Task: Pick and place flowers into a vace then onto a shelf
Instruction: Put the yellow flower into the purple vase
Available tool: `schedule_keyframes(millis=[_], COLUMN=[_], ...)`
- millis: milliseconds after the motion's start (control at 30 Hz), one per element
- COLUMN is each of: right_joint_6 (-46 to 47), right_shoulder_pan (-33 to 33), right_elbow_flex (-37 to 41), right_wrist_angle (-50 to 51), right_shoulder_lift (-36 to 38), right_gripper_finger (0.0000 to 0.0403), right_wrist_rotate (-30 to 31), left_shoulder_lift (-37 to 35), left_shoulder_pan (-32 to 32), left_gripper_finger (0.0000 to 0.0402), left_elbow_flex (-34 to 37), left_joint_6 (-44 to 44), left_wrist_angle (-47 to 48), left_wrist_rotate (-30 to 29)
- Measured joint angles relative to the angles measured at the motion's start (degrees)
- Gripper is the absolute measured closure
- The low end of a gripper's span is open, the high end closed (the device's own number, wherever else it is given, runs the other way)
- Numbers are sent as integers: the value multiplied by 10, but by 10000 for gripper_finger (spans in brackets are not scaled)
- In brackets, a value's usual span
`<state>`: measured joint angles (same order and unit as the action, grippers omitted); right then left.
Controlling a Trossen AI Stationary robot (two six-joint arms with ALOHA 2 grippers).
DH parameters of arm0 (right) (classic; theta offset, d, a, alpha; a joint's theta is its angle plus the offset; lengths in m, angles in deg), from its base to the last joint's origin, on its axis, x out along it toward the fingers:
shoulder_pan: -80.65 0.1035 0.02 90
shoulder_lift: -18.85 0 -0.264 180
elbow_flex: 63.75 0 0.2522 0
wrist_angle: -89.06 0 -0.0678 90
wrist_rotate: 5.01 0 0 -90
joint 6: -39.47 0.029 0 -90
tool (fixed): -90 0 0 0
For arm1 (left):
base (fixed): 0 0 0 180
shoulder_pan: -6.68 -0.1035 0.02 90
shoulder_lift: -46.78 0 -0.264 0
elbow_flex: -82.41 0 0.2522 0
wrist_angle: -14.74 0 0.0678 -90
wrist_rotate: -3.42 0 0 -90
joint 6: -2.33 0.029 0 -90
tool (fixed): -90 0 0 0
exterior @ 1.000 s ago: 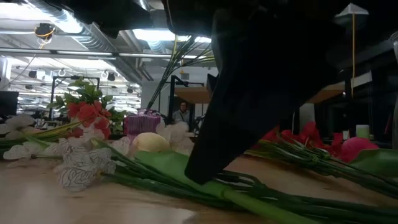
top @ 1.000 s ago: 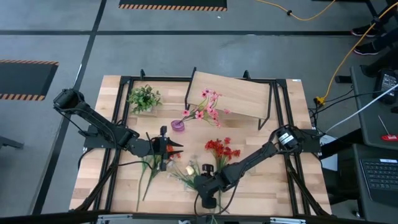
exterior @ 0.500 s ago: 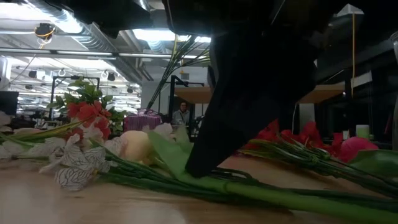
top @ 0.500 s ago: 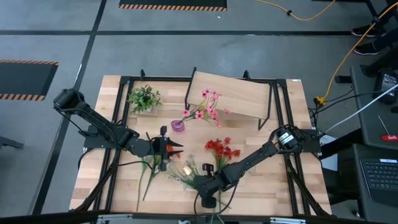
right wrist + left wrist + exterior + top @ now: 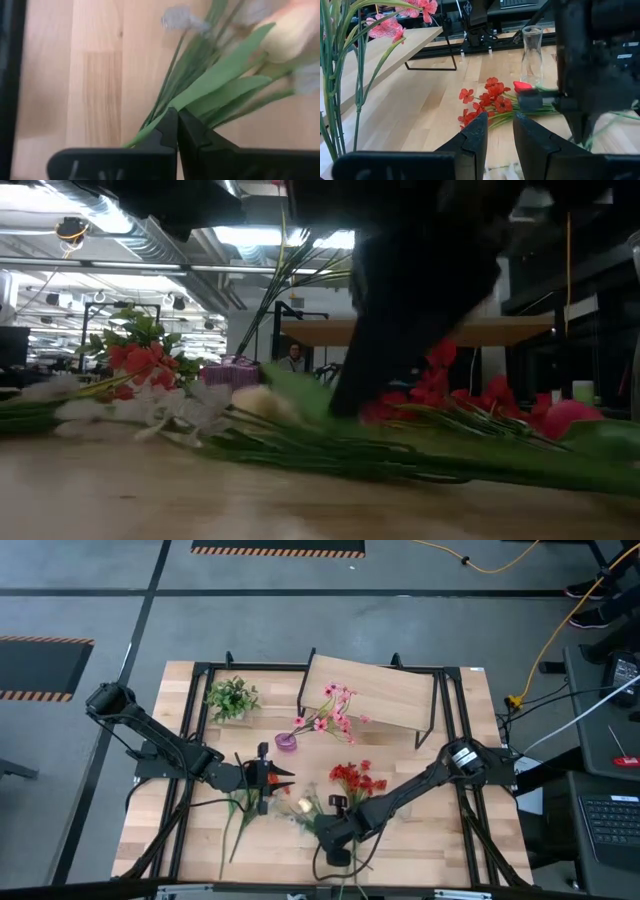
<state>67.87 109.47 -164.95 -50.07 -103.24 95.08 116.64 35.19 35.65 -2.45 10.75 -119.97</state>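
The right gripper (image 5: pixel 322 833) clamps shut on green stems of the pale white-and-yellow artificial flowers (image 5: pixel 303 807), whose blooms lie ahead toward the waiting left gripper (image 5: pixel 287 780).

grey floor around the work table, open ceiling beyond

a yellow cable (image 5: pixel 520 615) crosses the grey floor (image 5: pixel 90 600); hazard-striped mats (image 5: pixel 278 548) lie on it; ceiling lights (image 5: pixel 270 237) and ducts (image 5: pixel 150 242) show overhead.
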Motion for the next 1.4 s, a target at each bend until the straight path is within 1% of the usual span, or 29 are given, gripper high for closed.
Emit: schedule_keyframes(millis=[200, 500, 733, 867, 967, 1233, 1400], right_joint_6=[-4, -32, -61, -67, -73, -139, -180], right_shoulder_pan=[3, 7, 7, 7, 7, 8, 26], right_elbow_flex=[0, -1, -1, 23, 70, 219, 318], right_wrist_angle=[26, 62, 78, 71, 26, -155, -281], right_shoulder_lift=[44, 81, 120, 152, 182, 281, 343], right_gripper_finger=[401, 402, 403, 403, 403, 403, 403], right_wrist_rotate=[56, 120, 132, 164, 173, 168, 169], left_shoulder_lift=[0, 0, 0, 0, 0, 0, 0], left_shoulder_pan=[0, 0, 0, 0, 0, -1, -2], left_gripper_finger=[316, 316, 316, 316, 316, 316, 316], left_elbow_flex=[0, 0, 0, 0, 0, 0, -1], left_joint_6=[0, 0, 10, 11, 11, 11, 11], left_wrist_angle=[0, 0, -6, -7, -12, -18, -32], left_wrist_rotate=[0, 0, 0, 0, 0, 0, -1])
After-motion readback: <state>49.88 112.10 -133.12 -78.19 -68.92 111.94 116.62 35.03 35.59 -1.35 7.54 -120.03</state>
